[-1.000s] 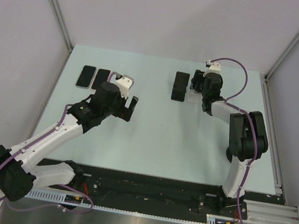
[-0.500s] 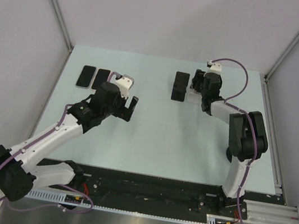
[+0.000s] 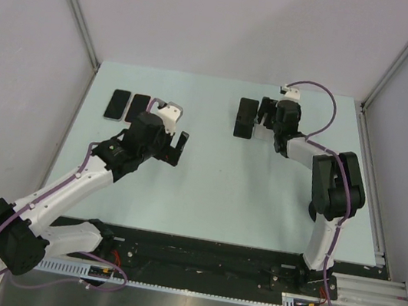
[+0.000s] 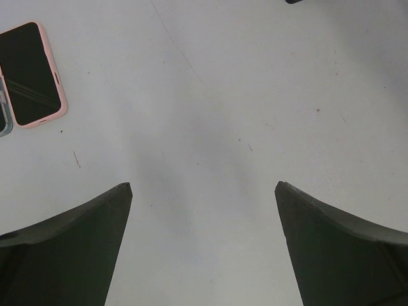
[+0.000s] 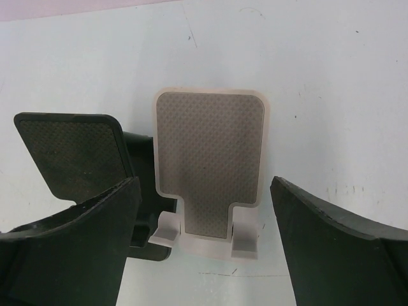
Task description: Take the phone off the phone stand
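Grey-padded stand sits mid-frame between the wide-open, empty fingers of the right tool, just beside a black stand. The left tool gapes empty above the table; a pink phone lies flat, upper left.

The left arm rises from the lower left of the top view and stretches up toward the middle. Its left gripper hangs with fingers spread wide, gripping nothing. The right arm folds at the right side and reaches to the upper centre, where the right gripper is likewise spread wide.
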Robot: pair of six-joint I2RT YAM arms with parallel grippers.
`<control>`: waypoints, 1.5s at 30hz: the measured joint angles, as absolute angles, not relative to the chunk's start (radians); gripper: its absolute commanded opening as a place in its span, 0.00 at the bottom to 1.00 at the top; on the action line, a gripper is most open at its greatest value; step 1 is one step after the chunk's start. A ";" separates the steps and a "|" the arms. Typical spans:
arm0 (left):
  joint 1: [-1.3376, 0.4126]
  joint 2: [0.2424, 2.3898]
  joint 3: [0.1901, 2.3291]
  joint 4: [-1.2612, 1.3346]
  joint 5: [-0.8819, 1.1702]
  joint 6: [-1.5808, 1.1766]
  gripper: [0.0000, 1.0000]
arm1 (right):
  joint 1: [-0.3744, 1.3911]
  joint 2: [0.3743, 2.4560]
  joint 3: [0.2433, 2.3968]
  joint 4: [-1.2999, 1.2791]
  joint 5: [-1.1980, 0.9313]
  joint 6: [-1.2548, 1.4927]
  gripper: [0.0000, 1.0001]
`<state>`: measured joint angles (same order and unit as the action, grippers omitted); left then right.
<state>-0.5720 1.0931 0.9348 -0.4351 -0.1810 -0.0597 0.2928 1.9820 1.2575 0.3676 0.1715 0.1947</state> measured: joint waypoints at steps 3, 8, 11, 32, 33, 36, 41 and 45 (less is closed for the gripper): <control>-0.572 1.093 0.935 -0.435 -0.181 -0.060 1.00 | 0.292 1.976 1.258 0.356 0.170 0.207 0.94; -0.572 1.093 0.935 -0.435 -0.181 -0.060 1.00 | 0.291 1.911 1.257 0.313 0.172 0.213 1.00; -0.572 1.090 0.935 -0.435 -0.181 -0.060 1.00 | 0.290 1.822 1.257 0.270 0.181 0.212 0.99; -0.572 1.014 0.935 -0.435 -0.184 -0.060 1.00 | 0.185 0.927 1.247 -0.576 0.468 0.277 1.00; -0.572 1.014 0.935 -0.435 -0.183 -0.060 1.00 | 0.185 0.904 1.242 -0.606 0.478 0.283 1.00; -0.572 1.013 0.935 -0.435 -0.181 -0.060 1.00 | 0.185 0.837 1.216 -0.717 0.516 0.312 1.00; -0.572 1.013 0.935 -0.435 -0.179 -0.060 1.00 | 0.185 0.763 1.126 -0.834 0.555 0.361 1.00; -0.572 1.013 0.935 -0.435 -0.179 -0.060 1.00 | 0.185 0.755 1.053 -0.888 0.574 0.414 1.00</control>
<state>-0.5720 1.0134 0.9348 -0.4351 -0.1791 -0.0601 0.1848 0.7551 1.0531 -0.8879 0.5735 0.4141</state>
